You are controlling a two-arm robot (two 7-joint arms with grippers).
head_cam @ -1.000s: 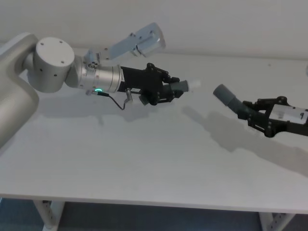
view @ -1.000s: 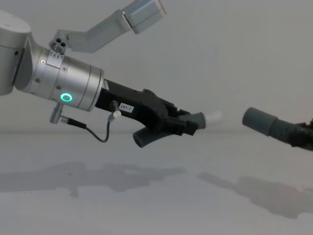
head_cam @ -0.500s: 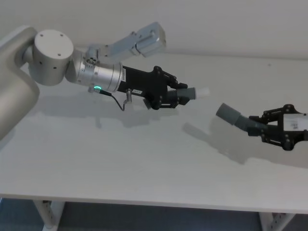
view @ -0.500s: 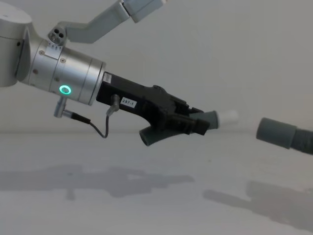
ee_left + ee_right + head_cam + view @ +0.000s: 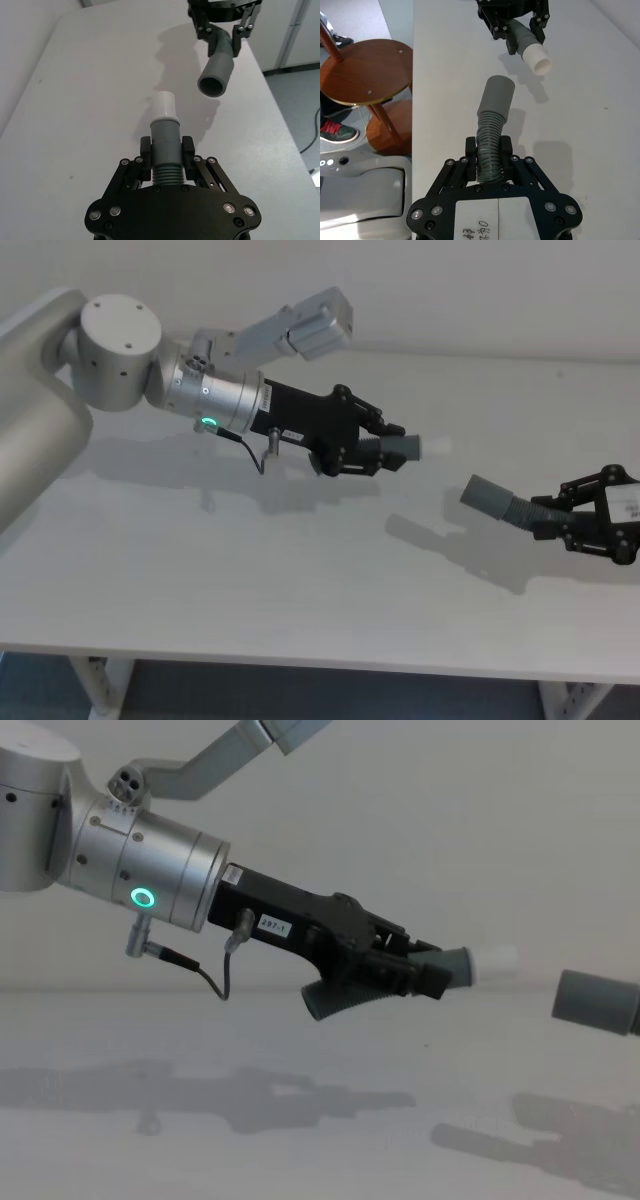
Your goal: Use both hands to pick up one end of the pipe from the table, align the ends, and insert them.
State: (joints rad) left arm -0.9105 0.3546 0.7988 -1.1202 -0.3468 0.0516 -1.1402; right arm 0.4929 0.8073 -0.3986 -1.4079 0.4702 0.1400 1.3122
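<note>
Head view: the short hose piece (image 5: 402, 448), white spigot (image 5: 433, 446) pointing to 3 o'clock, is clamped in the left end effector (image 5: 378, 449) above the surface (image 5: 250, 580). Toward 4 o'clock, apart, the right end effector (image 5: 563, 519) grips the longer piece (image 5: 488, 494).

Left gripper (image 5: 375, 450) and right gripper (image 5: 566, 518) aloft, clamped, facing each other

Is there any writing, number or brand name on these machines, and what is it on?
Left claw, white sticker: small print, perhaps "97-1", too blurred to be sure.
Right claw, white label: handwriting, cut off at the picture's edge, unreadable.
No other text.
</note>
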